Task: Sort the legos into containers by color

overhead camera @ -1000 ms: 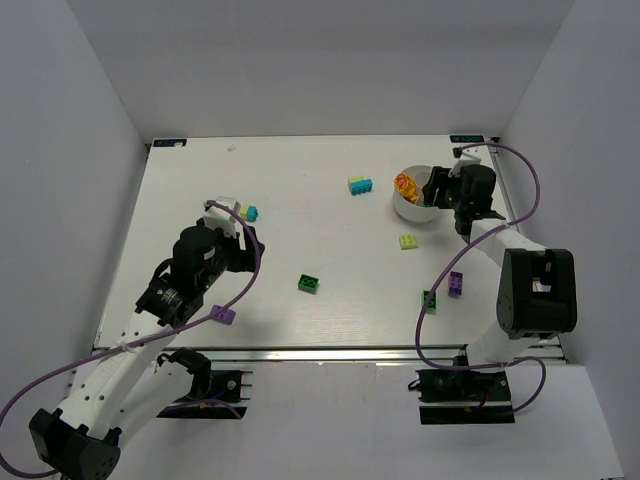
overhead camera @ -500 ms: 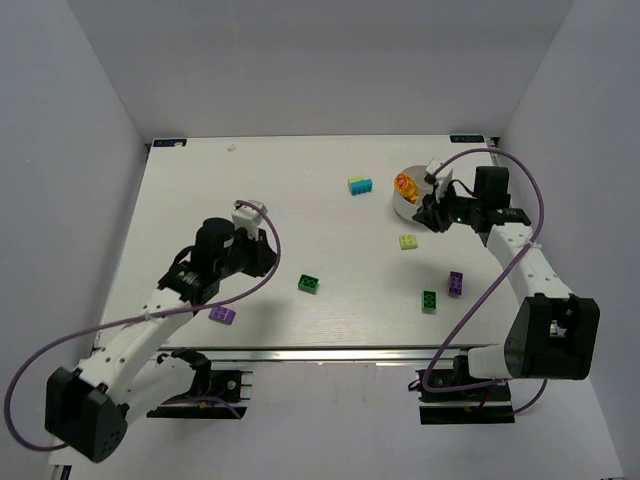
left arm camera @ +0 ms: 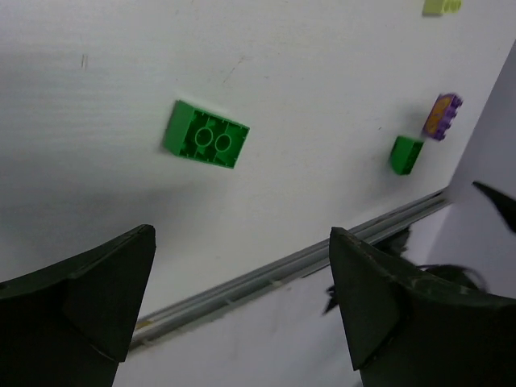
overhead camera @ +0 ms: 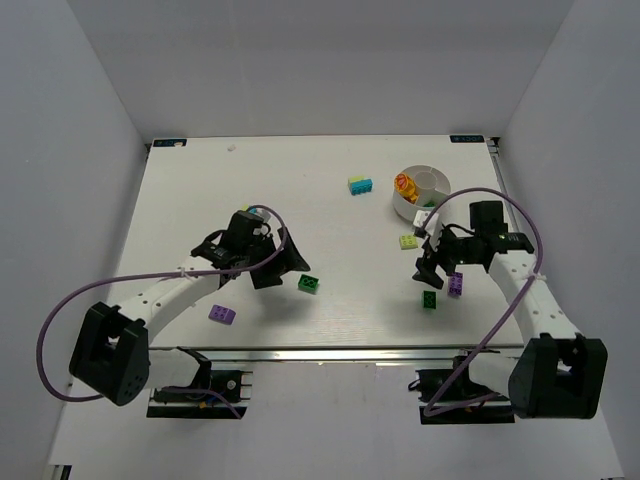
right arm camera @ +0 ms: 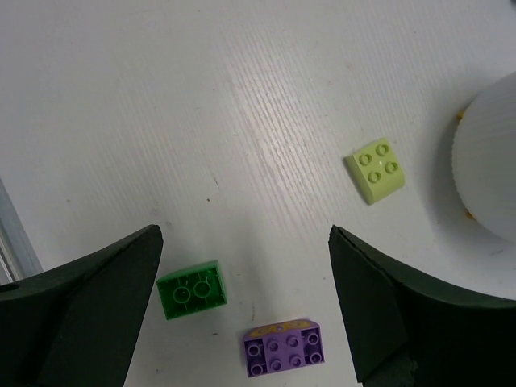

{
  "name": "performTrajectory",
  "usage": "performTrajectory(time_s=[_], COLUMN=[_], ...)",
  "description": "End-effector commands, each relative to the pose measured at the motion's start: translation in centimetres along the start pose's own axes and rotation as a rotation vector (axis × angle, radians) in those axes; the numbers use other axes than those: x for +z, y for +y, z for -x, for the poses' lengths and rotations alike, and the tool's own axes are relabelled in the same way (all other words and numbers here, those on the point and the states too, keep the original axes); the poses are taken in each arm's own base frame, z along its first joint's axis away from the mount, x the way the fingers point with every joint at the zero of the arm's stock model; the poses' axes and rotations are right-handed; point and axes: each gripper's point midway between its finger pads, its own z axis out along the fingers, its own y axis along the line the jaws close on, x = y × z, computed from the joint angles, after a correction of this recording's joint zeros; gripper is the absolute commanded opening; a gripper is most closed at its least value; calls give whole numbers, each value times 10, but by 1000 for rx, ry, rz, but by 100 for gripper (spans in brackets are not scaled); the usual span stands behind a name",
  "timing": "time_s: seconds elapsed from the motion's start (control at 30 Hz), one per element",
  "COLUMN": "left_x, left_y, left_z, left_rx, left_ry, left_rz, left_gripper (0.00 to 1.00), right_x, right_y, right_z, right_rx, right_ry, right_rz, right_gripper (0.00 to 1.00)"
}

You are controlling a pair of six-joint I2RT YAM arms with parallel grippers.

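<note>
My left gripper is open and empty, just left of a green brick; that brick lies studs-down in the left wrist view, ahead of the gripper. My right gripper is open and empty over a second green brick and a purple brick. In the right wrist view the gripper frames the green brick and the purple brick. A pale yellow-green brick lies beyond. The white bowl holds an orange brick.
A cyan and yellow-green stack lies left of the bowl. Another purple brick sits near the table's front edge, under the left arm. The metal front rail runs close to the left gripper. White walls enclose the table.
My left arm has swung right and stretched out toward the green brick. My right arm has left the bowl and moved toward the near green and purple bricks.
</note>
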Motion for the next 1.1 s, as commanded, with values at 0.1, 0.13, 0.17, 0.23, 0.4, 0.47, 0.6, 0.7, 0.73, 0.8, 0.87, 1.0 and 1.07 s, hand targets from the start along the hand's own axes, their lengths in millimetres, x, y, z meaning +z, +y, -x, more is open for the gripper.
performTrajectory(time_s=[0.1, 0.13, 0.17, 0.23, 0.4, 0.47, 0.6, 0.7, 0.73, 0.8, 0.87, 1.0, 1.07], left_x=[3, 4, 2, 0, 6, 13, 28, 39, 41, 48, 53, 72, 77], left_y=[-20, -20, -19, -25, -26, -15, -4, 7, 8, 10, 5, 4, 2], left_z=[13, 15, 19, 22, 9, 7, -13, -19, -18, -16, -10, -6, -6], left_rx=[-514, -545, -587, -666, -760, -773, -808, -819, -820, -820, -813, -789, -787], left_ry=[-38, -69, -90, -142, -126, -146, -91, -91, -95, -103, -107, -96, -82], left_rz=[108, 122, 132, 129, 236, 315, 433, 502, 506, 521, 518, 535, 534], left_gripper=[98, 98, 98, 92, 91, 91, 84, 83, 82, 81, 81, 80, 80], right_x=[-9, -9, -8, -14, -23, -26, -38, -44, -42, -43, -42, -42, -41], right_y=[-19, -20, -20, -27, -37, -37, -43, -41, -39, -37, -35, -33, -31], right_z=[18, 19, 14, 20, 25, 29, 34, 36, 34, 34, 33, 33, 31], right_rx=[-9, -2, 16, 31, 52, 56, 44, 19, 18, 10, 11, 3, 1], right_ry=[-87, -96, -94, -125, -181, -204, -208, -227, -228, -230, -231, -232, -232], right_rz=[-181, -197, -215, -276, -405, -422, -495, -528, -525, -521, -517, -511, -507], right_gripper=[89, 89, 89, 89, 89, 89, 89, 89, 89, 89, 89, 89, 89])
